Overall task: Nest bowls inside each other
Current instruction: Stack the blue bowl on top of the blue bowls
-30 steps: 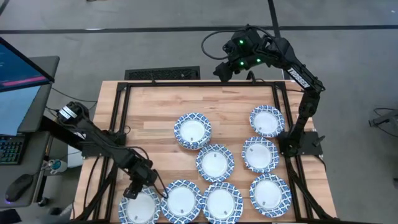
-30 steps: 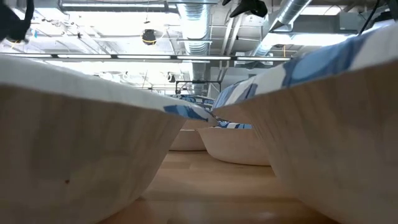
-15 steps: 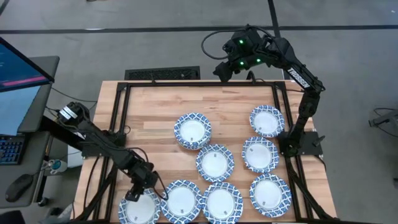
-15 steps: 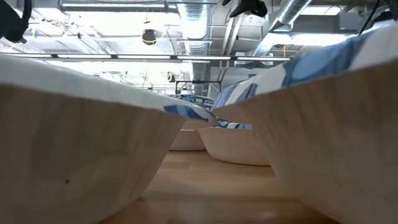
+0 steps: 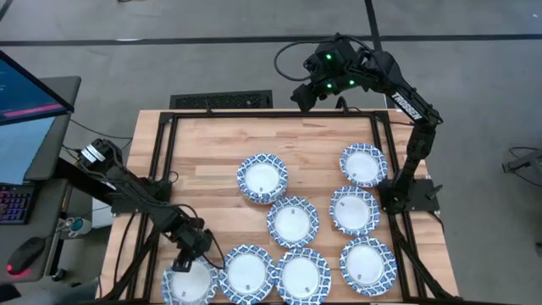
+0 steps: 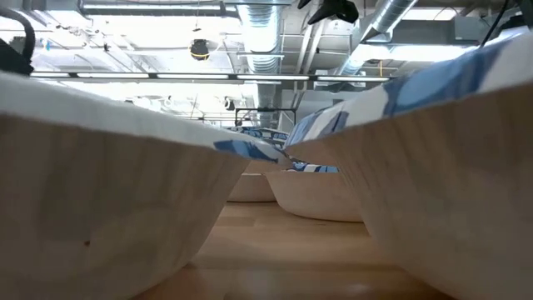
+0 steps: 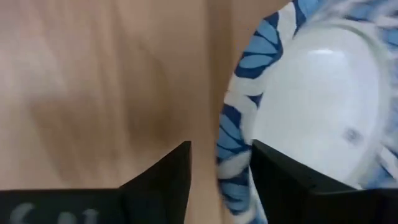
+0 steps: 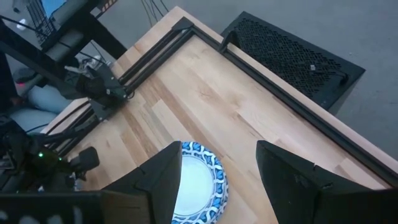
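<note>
Wooden table (image 7: 93, 81), left fingers (image 7: 161, 180) astride bowl rim (image 7: 233, 155).

Eight bowls lie on the worktop (image 5: 212, 152). Four sit in a row along its near edge: the near-left bowl (image 5: 190, 284), then the second bowl (image 5: 246, 274), the third bowl (image 5: 302, 275) and the near-right bowl (image 5: 367, 265). Behind the third stands the middle bowl (image 5: 293, 222), and behind that the centre bowl (image 5: 262, 178). On the right, the far-right bowl (image 5: 363, 163) lies behind the right-side bowl (image 5: 353, 209). The left pincer (image 5: 188, 258) straddles the near-left bowl's rim; the right pincer (image 5: 306, 96) hangs beyond the worktop's far edge
</note>
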